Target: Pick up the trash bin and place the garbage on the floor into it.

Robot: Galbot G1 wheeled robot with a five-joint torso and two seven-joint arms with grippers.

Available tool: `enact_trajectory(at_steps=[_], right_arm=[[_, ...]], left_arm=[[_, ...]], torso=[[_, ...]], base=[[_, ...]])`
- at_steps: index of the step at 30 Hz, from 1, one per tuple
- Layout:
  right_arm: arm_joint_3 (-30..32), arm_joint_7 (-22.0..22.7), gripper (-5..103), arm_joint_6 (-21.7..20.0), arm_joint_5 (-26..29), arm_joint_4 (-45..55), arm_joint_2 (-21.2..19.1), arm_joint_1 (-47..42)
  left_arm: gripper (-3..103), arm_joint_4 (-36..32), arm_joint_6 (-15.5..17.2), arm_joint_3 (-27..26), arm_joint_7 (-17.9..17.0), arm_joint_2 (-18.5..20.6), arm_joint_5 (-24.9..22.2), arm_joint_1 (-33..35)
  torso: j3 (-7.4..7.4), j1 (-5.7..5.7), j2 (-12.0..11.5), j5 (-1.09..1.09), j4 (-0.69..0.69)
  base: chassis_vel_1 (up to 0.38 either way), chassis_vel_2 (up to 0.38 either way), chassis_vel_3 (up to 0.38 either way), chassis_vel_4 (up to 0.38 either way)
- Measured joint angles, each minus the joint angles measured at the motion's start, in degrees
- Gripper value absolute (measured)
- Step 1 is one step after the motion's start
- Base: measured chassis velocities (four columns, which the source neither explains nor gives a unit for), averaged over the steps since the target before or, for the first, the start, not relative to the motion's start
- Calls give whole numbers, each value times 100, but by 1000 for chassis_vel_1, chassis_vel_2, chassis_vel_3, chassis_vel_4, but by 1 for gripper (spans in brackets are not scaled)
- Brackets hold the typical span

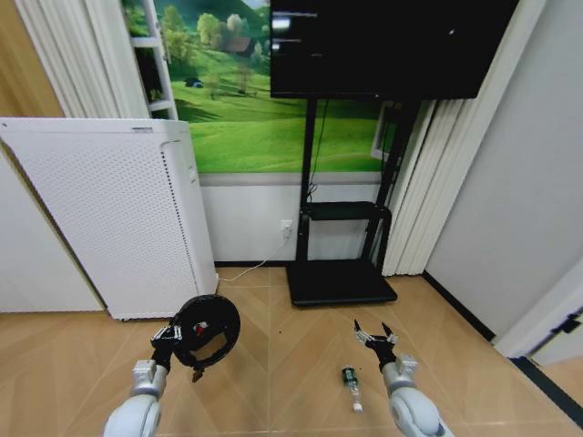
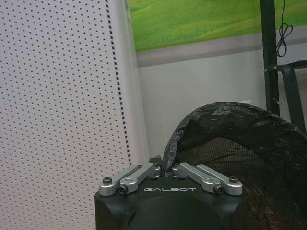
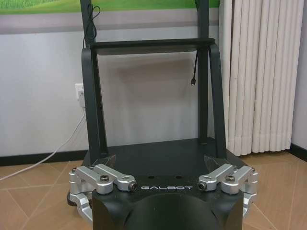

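left pincer (image 1: 169, 343) is pinching the trash bin (image 1: 206, 330) by its rim, off the floor.
right pincer (image 1: 375, 338) is hanging spread just beside what looks like the bottle (image 1: 350, 378).

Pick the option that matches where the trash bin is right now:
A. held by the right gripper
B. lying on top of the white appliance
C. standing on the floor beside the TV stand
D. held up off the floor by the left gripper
D. The left gripper is shut on the rim of the trash bin, holding it tilted above the floor, while the right gripper hangs open and empty near the bottle.
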Motion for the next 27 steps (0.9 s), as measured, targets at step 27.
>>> enact_trajectory(at_steps=[27], right_arm=[[-2129,610,100,-1417,644,-2056,-271,1106]], left_arm=[[4,238,-56,469,-16,-169,290,107]], torso=[[-1,0,0,-1,2]], base=[[21,16,-12,-13]])
